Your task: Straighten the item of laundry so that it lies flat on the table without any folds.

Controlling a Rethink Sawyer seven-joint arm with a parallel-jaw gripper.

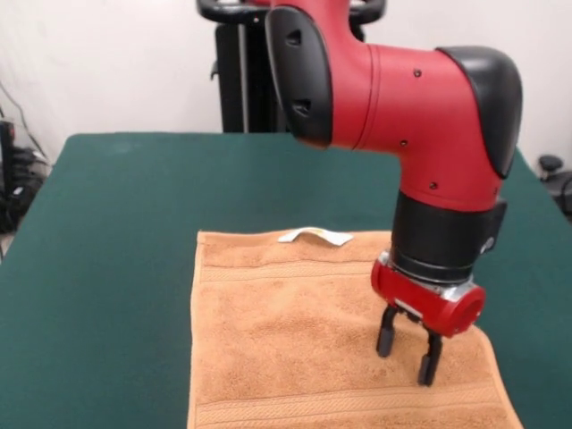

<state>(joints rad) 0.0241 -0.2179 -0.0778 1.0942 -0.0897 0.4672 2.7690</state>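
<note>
The orange-tan towel (295, 349) lies spread on the dark green table (107, 232), near the front edge, and looks flat, with woven bands near its far and near ends. Its small white tag loop (315, 236) sticks out at the far hem. Its near edge runs out of the picture at the bottom. My gripper (407, 350) hangs from the red arm over the towel's right part, tilted, just above the cloth or touching it. Its two black fingers (387, 336) stand apart and hold nothing.
The red and black arm (393, 89) comes down from the top and hides part of the table behind it. The black pedestal (241, 71) stands at the table's far side. Dark equipment shows off the table at both far corners.
</note>
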